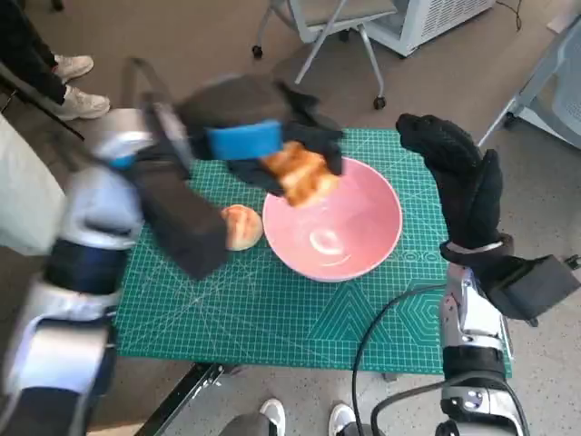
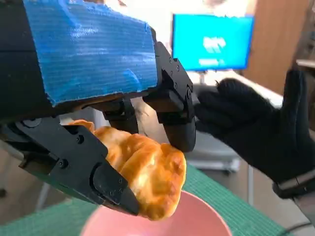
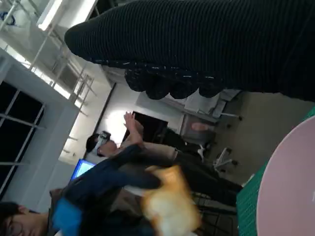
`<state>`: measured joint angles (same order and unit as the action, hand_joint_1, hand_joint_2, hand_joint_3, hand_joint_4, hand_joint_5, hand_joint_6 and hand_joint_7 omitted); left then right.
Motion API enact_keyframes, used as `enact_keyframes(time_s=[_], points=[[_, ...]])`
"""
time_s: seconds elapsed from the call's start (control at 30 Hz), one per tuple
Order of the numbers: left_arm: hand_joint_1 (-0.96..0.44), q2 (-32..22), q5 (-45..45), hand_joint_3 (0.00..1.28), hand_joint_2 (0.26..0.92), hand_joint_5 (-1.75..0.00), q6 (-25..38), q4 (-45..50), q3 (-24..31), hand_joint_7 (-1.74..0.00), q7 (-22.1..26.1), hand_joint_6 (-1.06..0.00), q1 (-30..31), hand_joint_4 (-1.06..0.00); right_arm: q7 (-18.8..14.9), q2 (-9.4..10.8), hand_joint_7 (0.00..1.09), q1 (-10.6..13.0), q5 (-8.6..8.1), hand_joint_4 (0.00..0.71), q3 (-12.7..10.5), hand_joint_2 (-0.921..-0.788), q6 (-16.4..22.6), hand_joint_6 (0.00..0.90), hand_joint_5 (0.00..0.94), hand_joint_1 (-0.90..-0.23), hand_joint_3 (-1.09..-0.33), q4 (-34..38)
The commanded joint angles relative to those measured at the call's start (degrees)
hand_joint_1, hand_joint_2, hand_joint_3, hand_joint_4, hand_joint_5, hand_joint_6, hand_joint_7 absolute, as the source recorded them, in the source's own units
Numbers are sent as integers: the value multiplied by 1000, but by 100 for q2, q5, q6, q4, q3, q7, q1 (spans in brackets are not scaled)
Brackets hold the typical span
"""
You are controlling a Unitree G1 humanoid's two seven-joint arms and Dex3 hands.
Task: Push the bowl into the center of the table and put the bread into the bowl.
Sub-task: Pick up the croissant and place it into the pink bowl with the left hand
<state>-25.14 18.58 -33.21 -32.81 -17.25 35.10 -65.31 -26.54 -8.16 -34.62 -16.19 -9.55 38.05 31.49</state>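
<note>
**Left hand holds bread over the pink bowl**

Nearest the head camera, two pale forearms rise from below toward a small table covered by a green cutting mat (image 1: pixel 272 318). On the left, the left hand (image 1: pixel 259 145), black with blue tape over its back, grips a golden, flaky piece of bread (image 1: pixel 300 173) between its black fingers (image 2: pixel 83 169). That bread hangs just above the far-left rim of a pink bowl (image 1: pixel 336 232), which sits on the mat near its middle. A second, rounder bread roll (image 1: pixel 241 225) lies on the mat just beside the bowl's left edge. On the right, the right hand (image 1: pixel 458 177), in a black knitted glove, is raised beside the bowl with fingers together, holding nothing and not touching the bowl. A person's white shoes (image 1: pixel 74 86) show on the floor at far left.
</note>
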Motion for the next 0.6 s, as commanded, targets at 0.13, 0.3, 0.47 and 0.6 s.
enact_keyframes(time_s=[0.13, 0.3, 0.47, 0.6], points=[[5, 442, 439, 63, 885, -1324, -426, -1159, -285, -762, -456, -864, -550, -669, 8, -32, 571, 233, -47, 178, -40, -921, -89, 45, 6, -697, -824, -135], [1, 618, 638, 48, 886, -1062, -501, -1668, -437, -1055, -578, -743, -700, -774, 30, -50, 568, 300, -77, 185, -85, -921, -146, 51, 9, -697, -819, -232], [0, 715, 747, 45, 891, -1130, -427, -2005, -527, -995, -581, -737, -724, -773, 111, -66, 563, 384, -60, 190, -125, -921, -191, 58, 10, -695, -814, -358], [0, 742, 764, 41, 912, -1255, -423, -2129, -559, -953, -577, -741, -737, -688, 139, -67, 558, 412, -50, 194, -134, -921, -218, 66, 11, -696, -811, -404]])
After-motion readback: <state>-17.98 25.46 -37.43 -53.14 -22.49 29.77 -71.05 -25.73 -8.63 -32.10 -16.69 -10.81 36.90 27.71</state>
